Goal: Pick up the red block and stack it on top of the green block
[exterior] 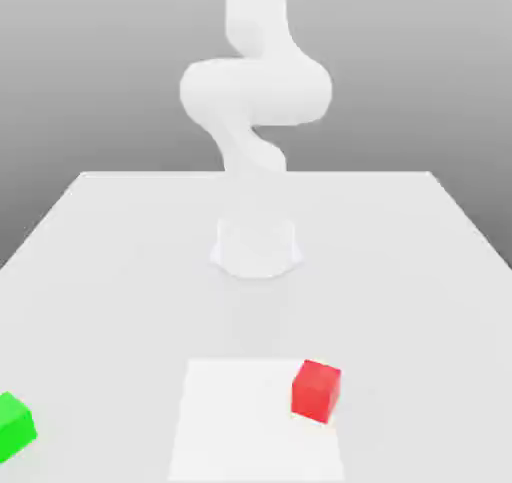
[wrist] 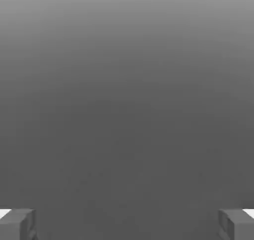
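Showing its two gray fingertips [wrist: 20,224] wide apart in the hand view, the claw [wrist: 127,225] contrasts with the exterior view's bright red cube [exterior: 316,391] and bright green cube [exterior: 14,428].

Looks like a simulated robotics lab. Shows a white jointed arm [exterior: 256,91] on a broad pale counter [exterior: 110,271], with a red block [exterior: 316,391] and green block [exterior: 14,428], against a smooth gray backdrop [exterior: 80,61].
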